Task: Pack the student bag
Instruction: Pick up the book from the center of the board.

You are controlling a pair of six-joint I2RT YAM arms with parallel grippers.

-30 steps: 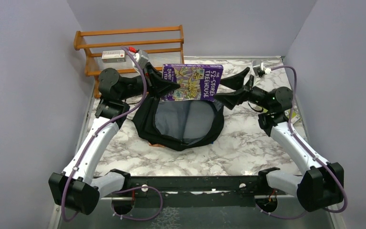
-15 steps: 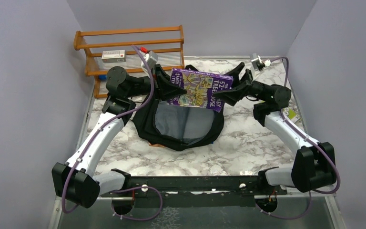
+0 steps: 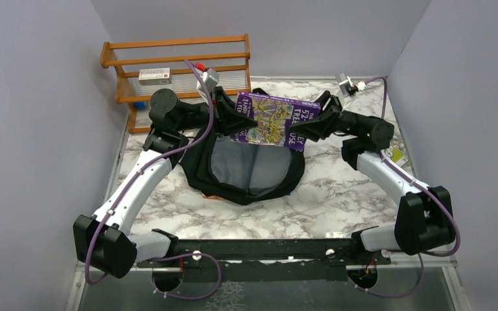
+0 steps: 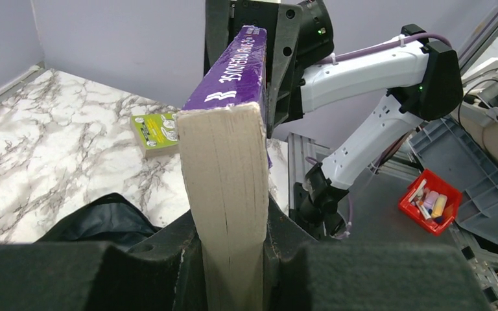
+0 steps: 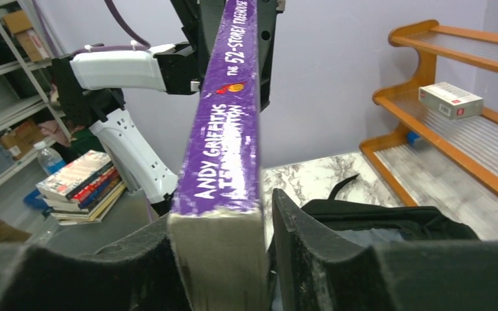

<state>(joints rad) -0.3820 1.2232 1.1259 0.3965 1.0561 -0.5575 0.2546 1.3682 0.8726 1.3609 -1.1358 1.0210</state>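
Note:
A purple book [image 3: 275,121] hangs tilted in the air over the student bag [image 3: 249,165], a black backpack lying open on the marble table with its grey lining showing. My left gripper [image 3: 240,120] is shut on the book's left end; in the left wrist view the page edge [image 4: 224,168] fills the left gripper [image 4: 227,223]. My right gripper [image 3: 311,126] straddles the book's right end. In the right wrist view the book [image 5: 224,129] rests against one finger of the right gripper [image 5: 233,227], with a narrow gap to the other finger [image 5: 311,246].
A wooden shelf rack [image 3: 175,65] stands at the back left with a small white box [image 3: 154,76] on it. A small green booklet [image 4: 157,131] lies on the table by the right arm. Something orange [image 3: 211,196] peeks from under the bag's near edge.
The left gripper carried the book to the right and tilted it. The right arm came in, and its wide-open jaws narrowed around the book's right end.

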